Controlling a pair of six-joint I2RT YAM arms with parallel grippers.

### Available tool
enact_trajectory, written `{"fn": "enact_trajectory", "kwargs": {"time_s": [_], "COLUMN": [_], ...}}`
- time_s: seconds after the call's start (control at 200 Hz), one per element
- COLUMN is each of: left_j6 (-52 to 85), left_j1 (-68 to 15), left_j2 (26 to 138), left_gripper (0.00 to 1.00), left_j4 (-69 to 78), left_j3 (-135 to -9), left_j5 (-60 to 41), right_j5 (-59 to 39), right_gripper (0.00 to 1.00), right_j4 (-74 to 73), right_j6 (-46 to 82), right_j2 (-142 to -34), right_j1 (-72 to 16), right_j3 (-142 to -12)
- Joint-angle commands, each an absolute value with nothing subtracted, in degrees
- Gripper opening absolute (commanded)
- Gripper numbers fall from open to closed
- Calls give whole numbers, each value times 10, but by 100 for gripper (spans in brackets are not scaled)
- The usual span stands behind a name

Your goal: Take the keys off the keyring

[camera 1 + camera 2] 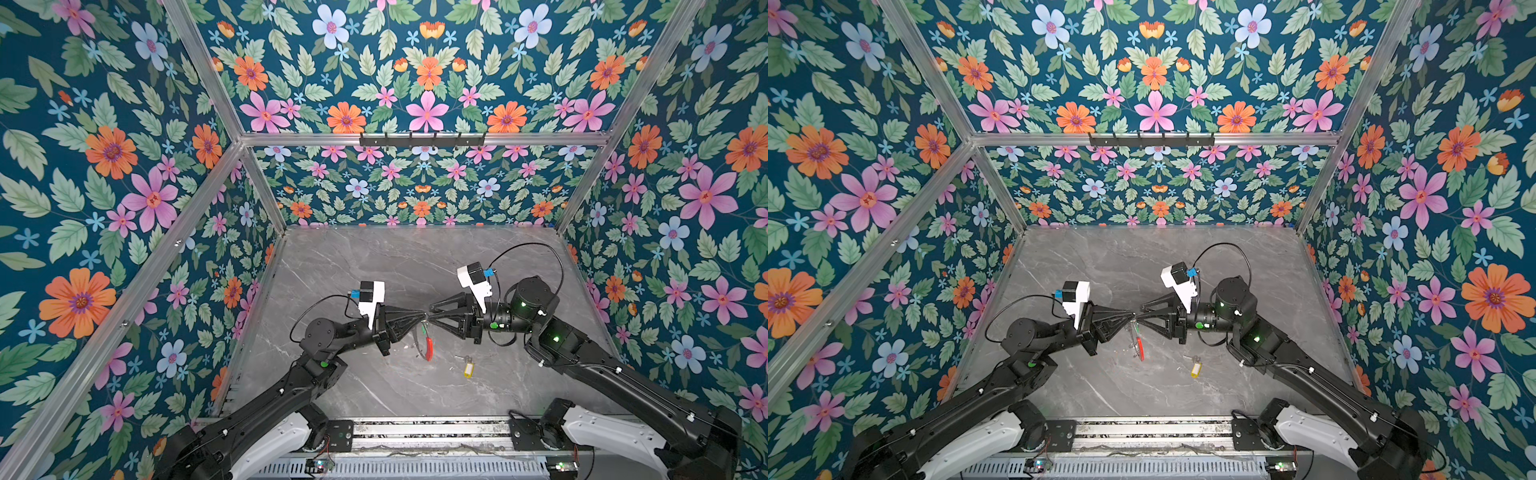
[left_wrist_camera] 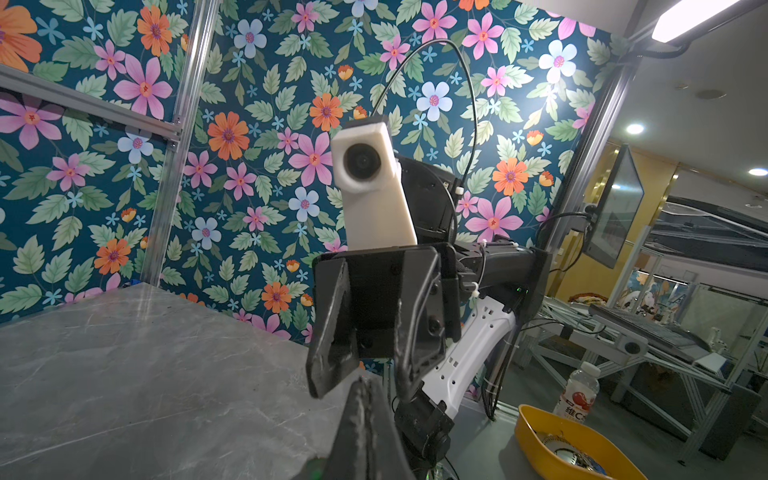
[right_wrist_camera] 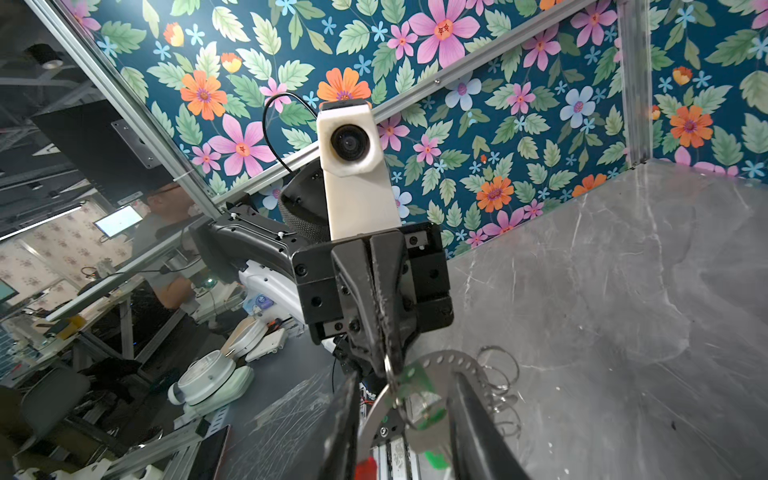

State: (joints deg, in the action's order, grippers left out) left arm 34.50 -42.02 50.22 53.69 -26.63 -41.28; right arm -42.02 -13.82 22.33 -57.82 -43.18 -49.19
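Keyring (image 1: 428,348) hangs over the middle of the grey bench (image 1: 374,257). The left pincer (image 1: 421,318) is closed tight on the ring's top edge and holds it up. The ring hangs down from there, with its red sleeve (image 1: 1140,348) at the low end. That end does not touch the bench.

The right pincer (image 1: 432,318) points right at the left one, and the 2 meet tip to tip. In the left wrist view its 2 fingers (image 2: 332,332) stand apart with a gap between them, so it is open. In the right wrist view they sit on each side of the flat grey ring and are not squeezing it. The green tag (image 1: 423,330) is just under the 2 tips, close against the ring, and looks blurry between the right pincer's fingers. A few thin wire loops (image 3: 498,382) stick out from the ring's rim.

The key with the yellow tag (image 1: 468,368) lies flat on the bench. It is off the ring, near it, on the right arm's side.
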Motion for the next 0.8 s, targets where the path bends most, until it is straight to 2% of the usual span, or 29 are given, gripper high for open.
{"fn": "enact_trajectory", "kwargs": {"time_s": [0.0,0.1,0.415,0.8], "left_j6": [349,356,377,388], "left_j1": [-420,-420,-418,-418], "left_j2": [499,502,530,537], "left_gripper": [0,0,0,0], "left_j4": [586,609,664,677], "left_j3": [-259,-253,-250,-243], "left_j5": [-386,-382,-397,-407], "right_j5": [-441,-439,-432,-426], "right_gripper": [32,30,29,16], "right_j4": [-185,-188,-186,-185], "right_j6": [238,239,238,240], "right_j2": [-582,-584,-592,-600], "right_j1": [-432,-432,-441,-441], "right_j3": [-490,-486,-480,-485]}}
